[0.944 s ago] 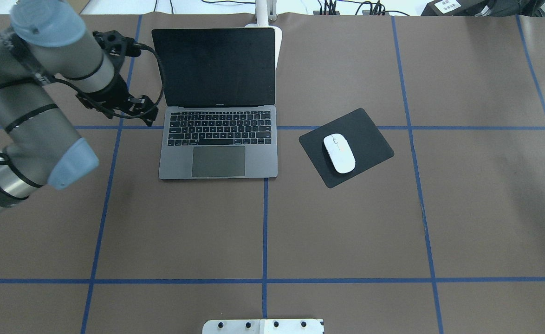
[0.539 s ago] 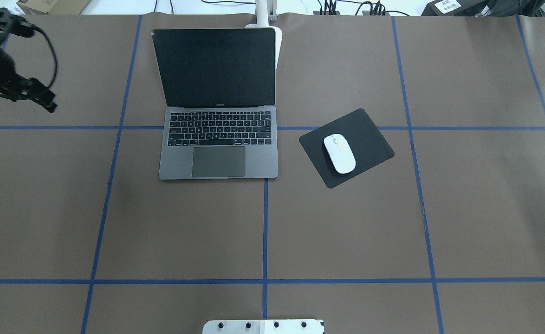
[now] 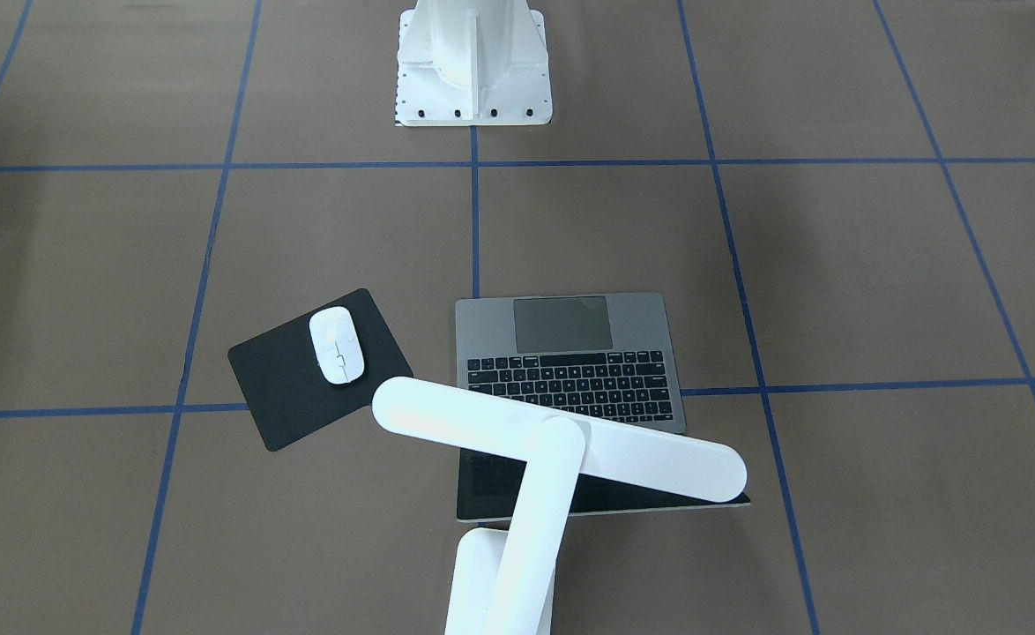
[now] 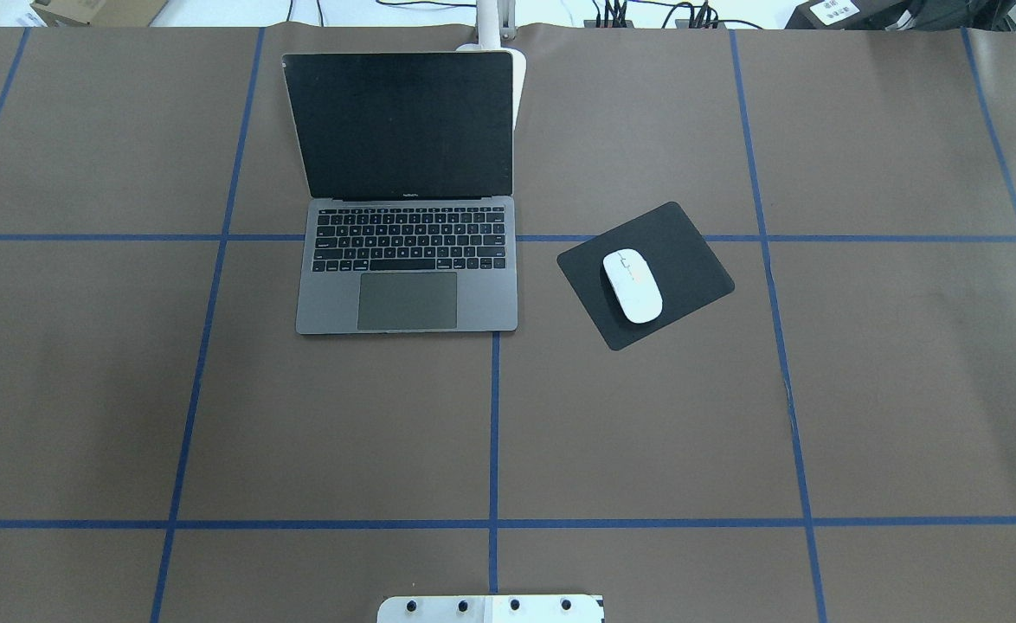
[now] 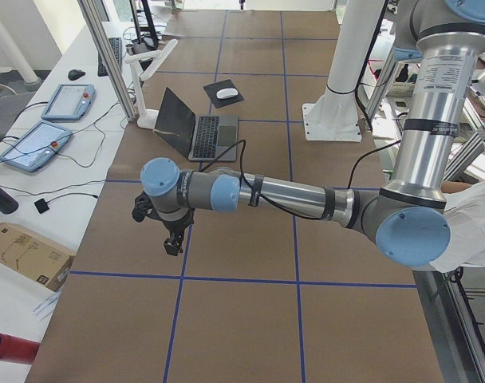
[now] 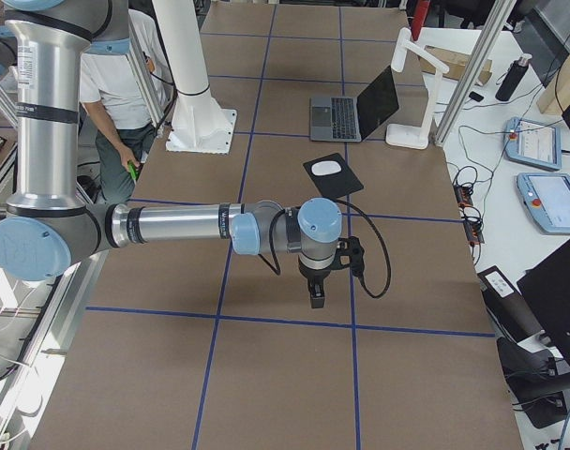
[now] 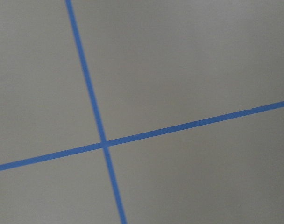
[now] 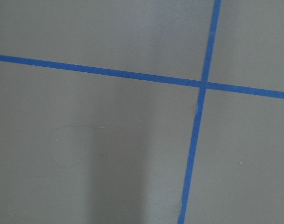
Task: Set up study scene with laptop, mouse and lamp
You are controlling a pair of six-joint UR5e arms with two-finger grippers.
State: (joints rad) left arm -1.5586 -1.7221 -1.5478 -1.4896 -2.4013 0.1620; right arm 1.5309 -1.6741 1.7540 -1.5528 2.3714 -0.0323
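Looking from the front, the laptop [image 3: 570, 362] stands open, the mouse [image 3: 336, 346] lies on the black mat [image 3: 279, 397] just beside it, and the lamp [image 3: 562, 450] reaches its bar head over the screen. The overhead view shows no arm. In the left side view the left gripper [image 5: 172, 243] hangs over the table [image 5: 242, 319], well apart from the laptop; in the right side view the right gripper [image 6: 316, 295] does likewise. Whether each is spread or pressed together, I cannot tell. Both wrist views give only blue tape [image 7: 104, 143]. I judge the scene complete: better to hold both arms clear and touch nothing
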